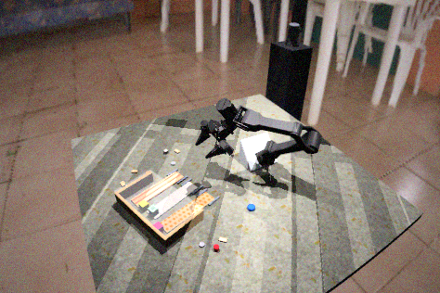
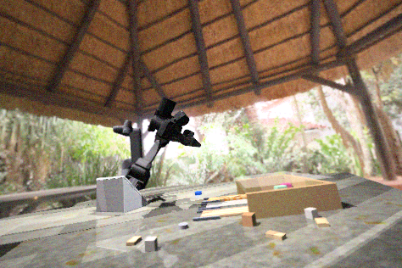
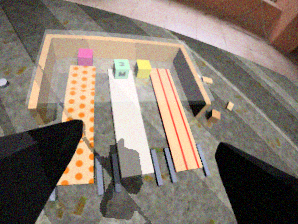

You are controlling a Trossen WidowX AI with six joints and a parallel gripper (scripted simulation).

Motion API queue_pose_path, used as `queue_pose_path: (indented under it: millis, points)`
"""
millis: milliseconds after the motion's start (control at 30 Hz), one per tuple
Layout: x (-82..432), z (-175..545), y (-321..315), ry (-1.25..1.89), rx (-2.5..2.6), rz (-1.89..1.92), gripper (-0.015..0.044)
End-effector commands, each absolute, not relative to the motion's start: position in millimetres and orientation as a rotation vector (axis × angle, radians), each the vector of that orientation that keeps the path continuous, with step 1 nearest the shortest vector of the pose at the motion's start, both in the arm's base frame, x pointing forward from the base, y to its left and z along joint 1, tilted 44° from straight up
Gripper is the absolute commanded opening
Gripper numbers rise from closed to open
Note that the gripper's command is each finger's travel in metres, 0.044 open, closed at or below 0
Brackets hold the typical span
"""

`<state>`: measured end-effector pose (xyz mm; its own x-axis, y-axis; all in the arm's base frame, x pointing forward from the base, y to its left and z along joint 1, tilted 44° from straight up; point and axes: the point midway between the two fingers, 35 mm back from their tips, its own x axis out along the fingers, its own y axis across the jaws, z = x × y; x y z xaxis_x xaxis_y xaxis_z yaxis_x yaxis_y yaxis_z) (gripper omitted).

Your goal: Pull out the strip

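The labelled cube (image 1: 153,209) (image 2: 280,187) (image 3: 121,69) is mint green with dark letters and sits on the far end of the plain white strip (image 1: 174,201) (image 3: 129,107). An orange-dotted strip (image 1: 186,214) (image 3: 80,102) lies on one side of it, a red-lined strip (image 1: 158,187) (image 3: 172,120) on the other. A magenta cube (image 1: 158,225) (image 3: 85,56) is at the dotted strip's far end. A yellow cube (image 1: 144,204) (image 3: 143,68) is beside the red-lined strip's far end. My gripper (image 1: 201,150) (image 2: 196,143) (image 3: 152,139) is open and empty, above the table and short of the strips' near ends.
A wooden-walled box (image 1: 139,222) (image 2: 293,199) (image 3: 115,42) with a see-through top surrounds the cubes; the strips stick out of its open side between thin blue-grey rails (image 3: 157,166). A white wedge block (image 1: 252,150) (image 2: 111,195) stands near the arm. Small blocks and discs lie around.
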<state>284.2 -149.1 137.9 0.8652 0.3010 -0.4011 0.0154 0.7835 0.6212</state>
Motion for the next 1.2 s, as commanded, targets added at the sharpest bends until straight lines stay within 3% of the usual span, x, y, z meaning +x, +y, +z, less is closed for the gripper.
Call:
queue_pose_path:
  millis: [0, 333, 833, 1167]
  points:
    - [290.6, 145.7, -148.5, 0.495, 0.751, 0.182, 0.04]
    - [290.6, 145.7, -148.5, 0.495, 0.751, 0.182, 0.04]
    - [364.4, 88.6, -126.5, 1.001, 0.503, 0.474, 0.0006]
    - [377.6, 55.0, -97.4, 1.267, 0.36, 0.758, 0.0]
